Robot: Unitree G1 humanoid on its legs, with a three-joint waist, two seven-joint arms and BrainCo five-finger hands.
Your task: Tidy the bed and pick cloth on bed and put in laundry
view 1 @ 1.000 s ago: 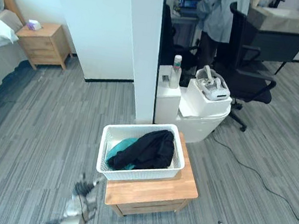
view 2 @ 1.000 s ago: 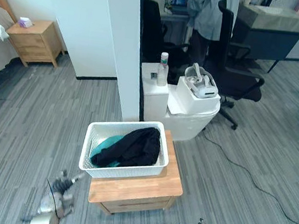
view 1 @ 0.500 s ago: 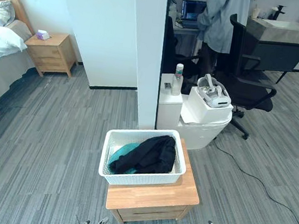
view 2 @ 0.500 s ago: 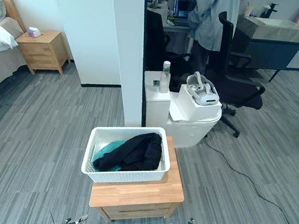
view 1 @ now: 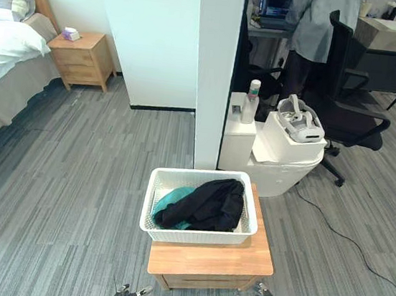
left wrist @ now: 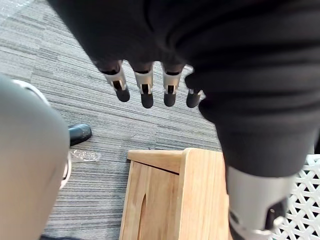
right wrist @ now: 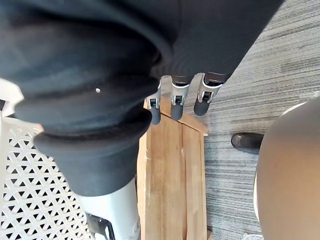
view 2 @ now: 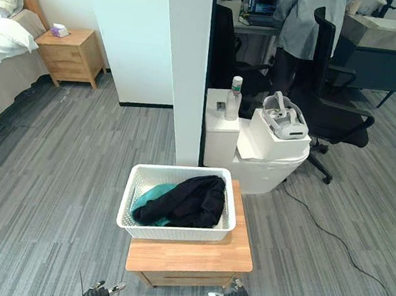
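1. Currently the left hand (left wrist: 143, 90) hangs low beside the desk (view 1: 209, 259), fingers straight and spread, holding nothing.
2. Likewise the right hand (right wrist: 176, 97) hangs at the desk's other front corner, fingers straight and empty.
3. A white basket (view 1: 198, 236) sits on the desk between the hands and further forward. Inside lies a black cloth (view 1: 209, 203), heaped over a teal cloth (view 1: 170, 201).
4. Both cloths look soft, light and limp. They would likely sag and trail when lifted, so bunching a thick fold in the middle seems the safest hold. The black cloth rides up near the basket's rim and might spill if the basket is knocked.
5. The bed (view 1: 6, 59) stands well apart, far off to the left, with white bedding and a pillow (view 1: 9, 6). Whether loose cloth lies on it I cannot tell.
6. Open carpet runs from the desk leftward to the bed, giving clear room that way.
7. Ahead, a white pillar (view 1: 215, 63) and a white cabinet (view 1: 282, 165) stand close behind the desk. A chair (view 1: 354, 109) and a person (view 1: 318, 25) crowd the right.
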